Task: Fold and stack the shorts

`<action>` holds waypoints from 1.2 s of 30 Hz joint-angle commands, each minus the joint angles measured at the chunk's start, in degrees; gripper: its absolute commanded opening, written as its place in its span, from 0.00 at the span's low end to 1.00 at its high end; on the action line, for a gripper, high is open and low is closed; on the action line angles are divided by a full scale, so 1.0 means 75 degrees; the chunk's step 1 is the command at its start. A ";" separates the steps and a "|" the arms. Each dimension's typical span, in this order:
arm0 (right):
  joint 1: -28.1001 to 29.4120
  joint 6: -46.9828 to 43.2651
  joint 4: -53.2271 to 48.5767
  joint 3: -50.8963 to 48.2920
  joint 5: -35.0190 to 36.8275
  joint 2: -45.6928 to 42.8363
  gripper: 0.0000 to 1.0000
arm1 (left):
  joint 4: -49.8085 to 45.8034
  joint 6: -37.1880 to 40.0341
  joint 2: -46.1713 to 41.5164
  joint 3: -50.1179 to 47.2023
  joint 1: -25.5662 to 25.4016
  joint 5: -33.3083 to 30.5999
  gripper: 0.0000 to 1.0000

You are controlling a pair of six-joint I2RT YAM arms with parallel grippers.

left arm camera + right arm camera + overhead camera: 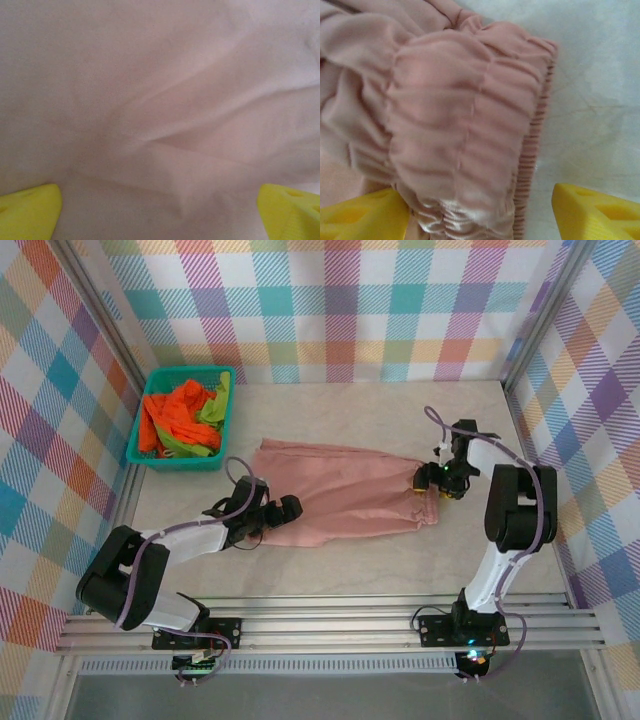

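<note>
The dusty pink shorts [350,495] lie spread flat in the middle of the table, waist to the right. My left gripper [290,508] hovers open over their left end; in the left wrist view its yellow fingers [30,210] stand wide apart above smooth pink cloth [175,90]. My right gripper [435,480] is at the gathered elastic waist [470,125]. Its jaws straddle the waistband: the left finger [360,215] touches the fabric, while the right finger [595,212] stands clear over bare table. Orange shorts [170,420] and lime green shorts [215,405] lie bunched in the basket.
The teal mesh basket [180,462] stands at the back left against the checked wall. Aluminium frame rails run along the near edge [330,625]. Bare table [330,570] lies in front of the pink shorts and behind them.
</note>
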 commanded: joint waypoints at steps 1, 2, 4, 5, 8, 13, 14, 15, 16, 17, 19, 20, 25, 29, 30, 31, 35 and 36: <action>0.0004 -0.0163 -0.0088 0.0256 -0.0665 0.0234 0.73 | 0.0008 -0.0036 0.0008 -0.0379 -0.0043 -0.0283 1.00; 0.0001 -0.0144 -0.0086 0.0257 -0.0736 0.0291 0.72 | 0.0033 -0.0051 0.0024 -0.0404 -0.0043 -0.0274 1.00; 0.0014 -0.0079 -0.0075 0.0254 -0.0834 0.0418 0.69 | 0.0034 -0.0056 0.0036 -0.0408 -0.0036 -0.0271 1.00; 0.0026 -0.0055 -0.0057 0.0256 -0.0858 0.0488 0.67 | 0.0014 -0.0065 0.0033 -0.0394 -0.0037 -0.0276 1.00; 0.0044 0.0020 -0.0057 0.0257 -0.0722 0.0678 0.59 | -0.0030 -0.0077 0.0012 -0.0371 -0.0035 -0.0283 1.00; 0.0065 0.0000 0.0113 0.0176 -0.0508 0.0727 0.44 | -0.0100 -0.0174 -0.0215 -0.0429 -0.0045 -0.0329 1.00; 0.0077 -0.0053 0.0114 0.0175 -0.0425 0.0707 0.40 | -0.0123 -0.0204 -0.0299 -0.0434 -0.0038 -0.0341 1.00; 0.0103 -0.0122 0.0129 0.0163 -0.0263 0.0682 0.35 | -0.0166 -0.0210 -0.0410 -0.0421 -0.0040 -0.0355 1.00; 0.0116 -0.0191 0.0136 0.0163 -0.0075 0.0632 0.30 | -0.0243 -0.0215 -0.0554 -0.0386 -0.0043 -0.0353 1.00; 0.0123 -0.0245 0.0149 0.0157 0.0077 0.0576 0.26 | -0.0347 -0.0207 -0.0691 -0.0340 -0.0027 -0.0371 1.00; 0.0138 -0.0362 0.0160 0.0149 0.0494 0.0360 0.19 | -0.0779 -0.0116 -0.1114 -0.0118 0.0013 -0.0473 1.00; 0.0155 -0.0437 0.0110 0.0182 0.0740 0.0266 0.15 | -0.0994 -0.0086 -0.1328 -0.0016 0.0049 -0.0520 1.00; 0.0258 -0.0793 -0.0871 0.0803 0.2544 -0.0345 0.00 | -0.1947 0.0144 -0.2473 0.0484 0.0268 -0.0705 1.00; 0.0372 -0.1022 -0.2148 0.1743 0.4215 -0.0880 0.00 | -0.2286 0.0331 -0.2915 0.0668 0.0316 -0.0627 1.00; 0.0426 -0.1102 -0.2478 0.2010 0.4693 -0.1019 0.00 | -0.2250 0.0335 -0.2999 0.0661 0.0318 -0.0585 1.00; 0.0456 -0.1185 -0.2759 0.2311 0.5060 -0.1132 0.00 | -0.2169 0.0330 -0.3055 0.0635 0.0308 -0.0488 1.00; 0.0789 -0.1744 -0.3499 0.3259 0.6424 -0.1471 0.00 | -0.1753 0.0233 -0.3024 0.0549 0.0296 -0.0095 1.00; 0.0894 -0.1812 -0.3632 0.3454 0.6702 -0.1477 0.00 | -0.1658 0.0200 -0.2980 0.0530 0.0268 -0.0040 1.00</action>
